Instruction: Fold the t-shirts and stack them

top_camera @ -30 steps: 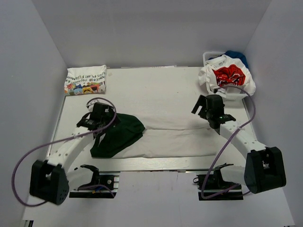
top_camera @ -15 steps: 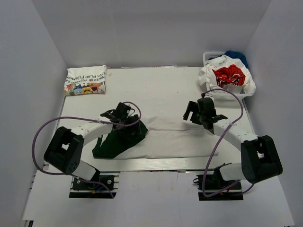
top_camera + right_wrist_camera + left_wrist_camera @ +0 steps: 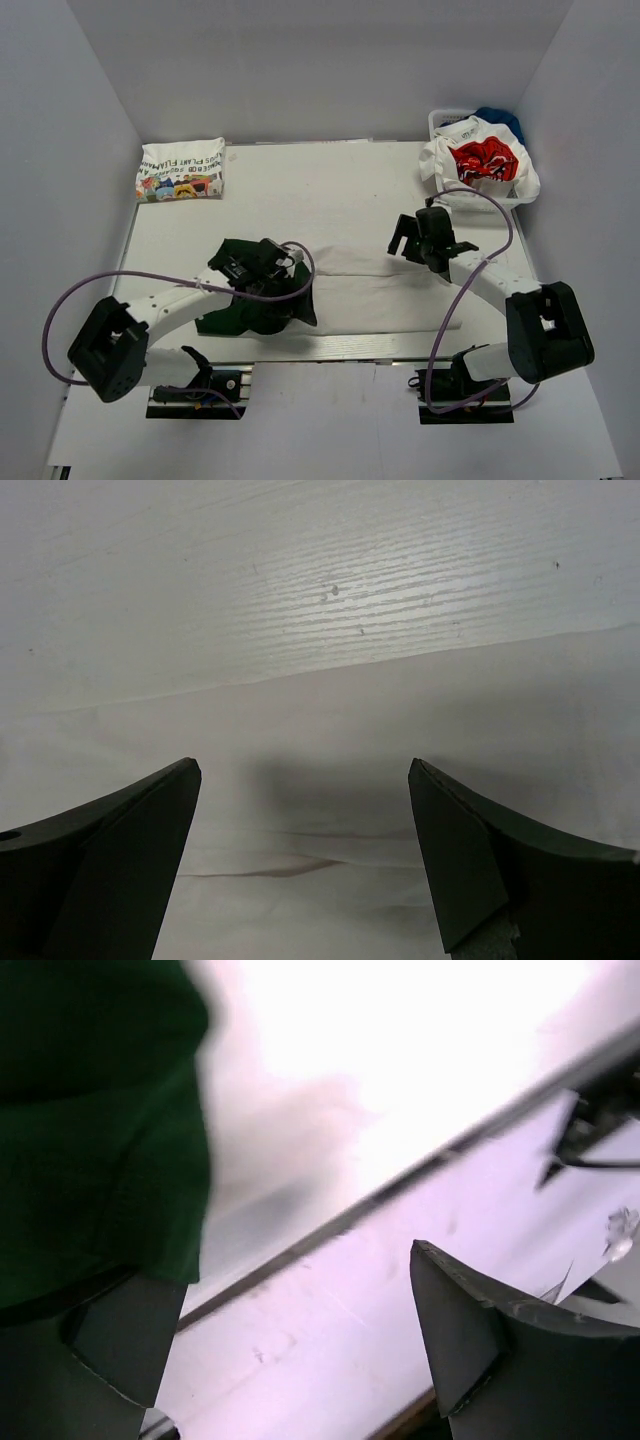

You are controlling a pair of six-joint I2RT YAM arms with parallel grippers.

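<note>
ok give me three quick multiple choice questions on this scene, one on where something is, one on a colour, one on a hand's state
1. Where on the table does the folded tee with the colourful print lie?
A. far left corner
B. near right corner
C. middle

2. What colour is the cloth beside the left hand?
A. red
B. dark green
C. yellow

3. How is the right hand?
A. shut on a folded tee
B. shut on nothing
C. open, holding nothing

Answers:
1 A, the top view shows it at the far left edge.
2 B, the left wrist view shows dark green fabric next to the fingers.
3 C, its fingers stand wide apart over the white shirt with nothing between them.
</note>
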